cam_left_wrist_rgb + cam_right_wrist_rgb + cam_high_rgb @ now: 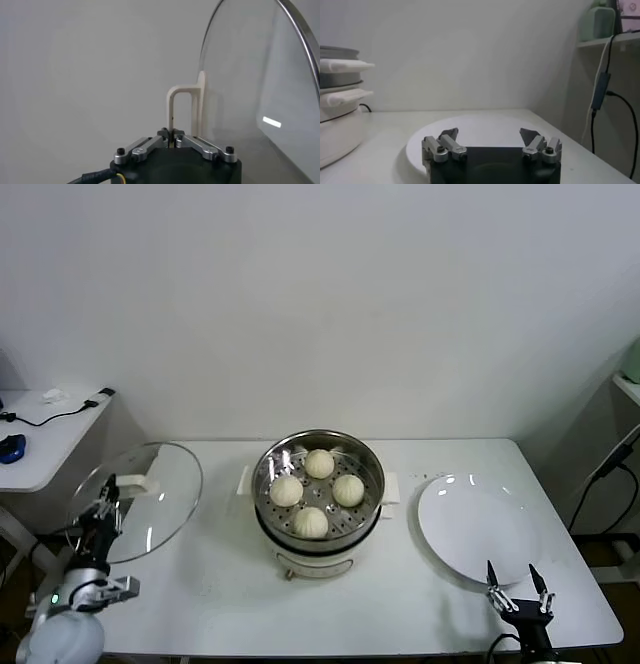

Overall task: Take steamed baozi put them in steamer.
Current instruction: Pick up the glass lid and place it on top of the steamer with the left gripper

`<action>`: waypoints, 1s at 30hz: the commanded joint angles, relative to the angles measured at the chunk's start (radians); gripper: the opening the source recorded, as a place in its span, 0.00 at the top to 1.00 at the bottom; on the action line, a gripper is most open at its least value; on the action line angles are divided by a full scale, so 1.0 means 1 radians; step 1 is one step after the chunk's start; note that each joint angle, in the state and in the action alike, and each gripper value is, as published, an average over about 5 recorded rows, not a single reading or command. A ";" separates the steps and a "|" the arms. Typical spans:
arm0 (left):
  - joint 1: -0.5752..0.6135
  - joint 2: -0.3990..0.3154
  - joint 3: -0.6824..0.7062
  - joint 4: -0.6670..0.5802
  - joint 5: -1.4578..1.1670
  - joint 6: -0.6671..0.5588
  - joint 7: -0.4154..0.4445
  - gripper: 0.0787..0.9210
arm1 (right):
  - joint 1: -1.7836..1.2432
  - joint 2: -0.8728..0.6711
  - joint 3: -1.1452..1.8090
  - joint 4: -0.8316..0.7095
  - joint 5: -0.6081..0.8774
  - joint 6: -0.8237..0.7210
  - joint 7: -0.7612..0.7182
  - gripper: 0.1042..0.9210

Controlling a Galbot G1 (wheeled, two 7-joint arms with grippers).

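At our near left edge we see the left gripper clamped on the cream handle of the round glass lid, the right gripper spread open by the smooth white plate, and farther off four domed buns on the perforated tray of the shiny steel steamer.

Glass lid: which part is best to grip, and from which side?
The white handle on the glass lid. It is an arched loop standing off the smooth glass, so come from the handle side and pinch one leg, as the left pincer does here.
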 commanded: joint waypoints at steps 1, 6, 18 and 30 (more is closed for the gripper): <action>-0.079 0.096 0.140 -0.354 -0.057 0.250 0.316 0.94 | 0.002 0.003 -0.001 0.006 -0.006 0.002 0.000 0.12; -0.169 0.035 0.351 -0.368 0.161 0.385 0.382 0.94 | 0.009 0.009 -0.002 0.010 -0.021 -0.003 -0.001 0.12; -0.249 -0.172 0.577 -0.345 0.402 0.468 0.475 0.94 | 0.031 0.037 0.002 0.053 -0.118 -0.075 0.001 0.12; -0.318 -0.323 0.725 -0.192 0.551 0.458 0.444 0.94 | 0.040 0.048 -0.001 0.057 -0.119 -0.091 0.002 0.12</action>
